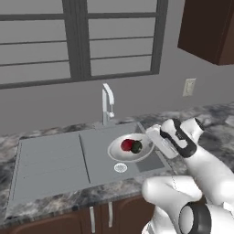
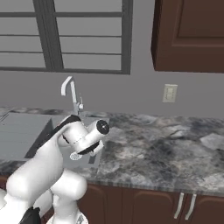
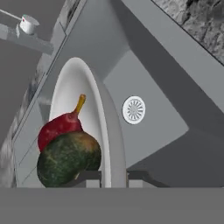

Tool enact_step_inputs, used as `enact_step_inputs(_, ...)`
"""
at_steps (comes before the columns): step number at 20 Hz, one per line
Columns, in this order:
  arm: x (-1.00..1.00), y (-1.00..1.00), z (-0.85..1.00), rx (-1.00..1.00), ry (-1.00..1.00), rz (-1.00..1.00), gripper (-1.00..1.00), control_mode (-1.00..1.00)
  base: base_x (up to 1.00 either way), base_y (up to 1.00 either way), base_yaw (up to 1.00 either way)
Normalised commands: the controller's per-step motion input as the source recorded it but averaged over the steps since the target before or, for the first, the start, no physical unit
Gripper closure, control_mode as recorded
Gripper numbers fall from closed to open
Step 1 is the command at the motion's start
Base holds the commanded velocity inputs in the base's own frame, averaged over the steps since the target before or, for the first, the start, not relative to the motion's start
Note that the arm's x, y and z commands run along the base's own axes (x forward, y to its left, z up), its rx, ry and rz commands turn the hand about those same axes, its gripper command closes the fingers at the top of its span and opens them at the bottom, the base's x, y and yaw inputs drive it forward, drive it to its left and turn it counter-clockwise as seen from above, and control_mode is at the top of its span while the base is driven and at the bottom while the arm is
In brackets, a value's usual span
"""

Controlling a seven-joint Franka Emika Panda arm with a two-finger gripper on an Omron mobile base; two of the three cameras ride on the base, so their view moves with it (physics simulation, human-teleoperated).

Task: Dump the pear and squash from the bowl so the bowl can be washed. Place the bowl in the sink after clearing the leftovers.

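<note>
Robot claw is clenched on the rim of the white bowl, one fingertip inside the rim and the other outside it, seen at 6 o'clock in the hand view. In the left base view the claw sits at the bowl's 3 o'clock edge, w/ the white arm reaching in from lower right. Bowl is held lifted and tilted above the grey sink basin, not resting on the bottom.

Inside the bowl, the red pear and the dark green squash lie touching each other. In the hand view the squash is nearer the claw, and the pear's stem points toward 12 o'clock.

A round drain lies in the basin floor, at approx. 6 o'clock below the bowl. A silver tap stands behind the sink at 12 o'clock. The ribbed drainboard stretches toward 9 o'clock. Dark marbled countertop surrounds the sink.
</note>
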Motion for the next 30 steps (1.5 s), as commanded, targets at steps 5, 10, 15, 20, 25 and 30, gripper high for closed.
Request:
enact_step_inputs(5,0.89,0.65,-0.62,-0.26,0.13,-0.03,1.0,-1.0,0.0,0.0,0.0)
enact_step_inputs(10,0.09,0.51,-0.26,-0.21,0.18,0.04,1.0,-1.0,0.0,0.0,0.0)
enact_step_inputs(15,0.0,0.49,-0.18,-0.24,0.07,0.08,1.0,-1.0,0.0,0.0,0.0)
enact_step_inputs(20,0.0,0.36,-0.01,-0.23,0.0,0.03,1.0,-1.0,0.0,0.0,0.0)
enact_step_inputs(25,0.01,0.0,0.0,-0.18,-0.09,0.05,1.0,-1.0,0.0,0.0,0.0)
enact_step_inputs(30,0.04,0.12,0.07,-0.09,0.03,0.06,1.0,-1.0,0.0,0.0,0.0)
